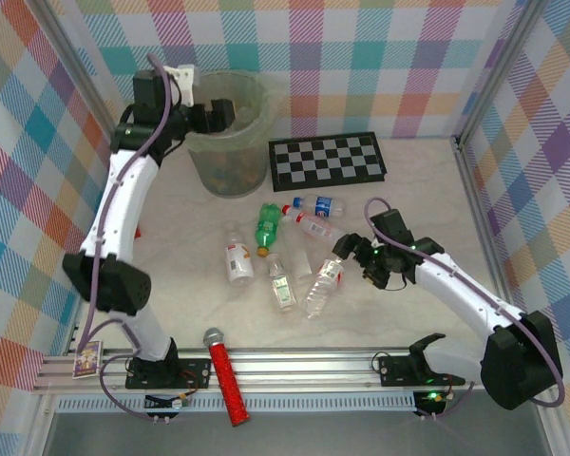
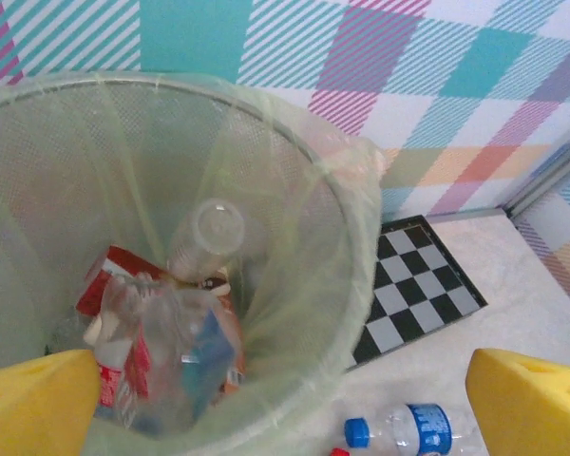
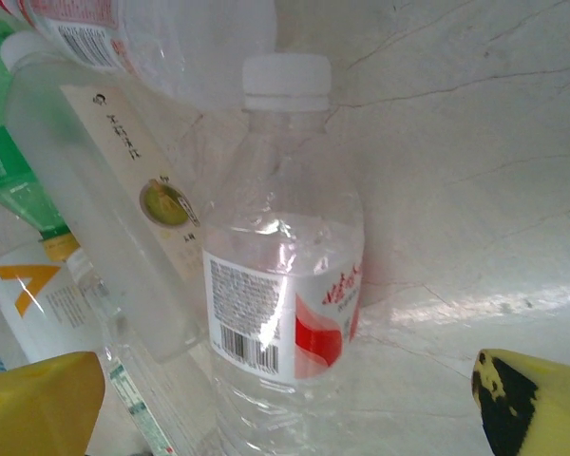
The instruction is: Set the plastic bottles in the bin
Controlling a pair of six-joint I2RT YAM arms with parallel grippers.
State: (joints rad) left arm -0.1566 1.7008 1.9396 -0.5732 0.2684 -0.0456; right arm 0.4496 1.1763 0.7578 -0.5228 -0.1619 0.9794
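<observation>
The pale-green bin (image 1: 230, 161) stands at the back left. My left gripper (image 1: 220, 113) hangs over its mouth, open, with nothing between its yellow pads (image 2: 38, 404). Inside the bin (image 2: 361, 237) lie several pieces of rubbish (image 2: 171, 356). Bottles lie on the table: a green one (image 1: 267, 226), one with a blue label (image 1: 320, 205), and a clear one with a red-and-white label (image 1: 324, 283). My right gripper (image 1: 347, 258) is low at that clear bottle (image 3: 285, 285), open, with the bottle between its spread pads (image 3: 537, 404) and untouched.
A black-and-white chequered board (image 1: 328, 159) lies right of the bin. A red microphone (image 1: 226, 375) rests on the front rail. A frosted bottle (image 3: 104, 209) lies close to the left of the clear one. The table's far right is bare marble.
</observation>
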